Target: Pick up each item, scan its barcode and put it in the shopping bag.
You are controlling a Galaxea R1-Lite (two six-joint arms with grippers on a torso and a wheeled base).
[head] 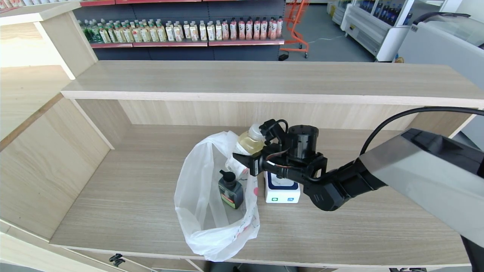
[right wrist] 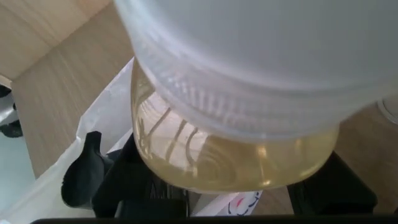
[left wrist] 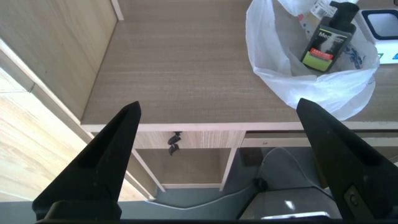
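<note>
Status report, nearest item first. My left gripper (left wrist: pixel 214 162) hangs off the near edge of the pale wood-grain counter (head: pixel 124 204), on the near side of the bag; its jaws stand wide apart and carry nothing.

The white translucent plastic shopping bag (head: pixel 206 223) sits on the counter with its mouth open upward. A dark squat pump bottle (head: pixel 230 192) lies inside it.

Above the bag's far rim, my right gripper (head: pixel 254 151) is clamped on a clear plastic bottle of pale yellow liquid (right wrist: pixel 236 155) with a white ribbed cap. The long axis is tilted: base down toward the bag's mouth, cap up and away from me, leaning toward the scanner side.

Just beside the bag stands the white box-shaped scanner (head: pixel 281 190).

Assessment: the bagging step is in hand; I cannot confirm the scan. The next move calls for lowering base-first into the mouth, clear of the rim and the pump bottle, then releasing.
</note>
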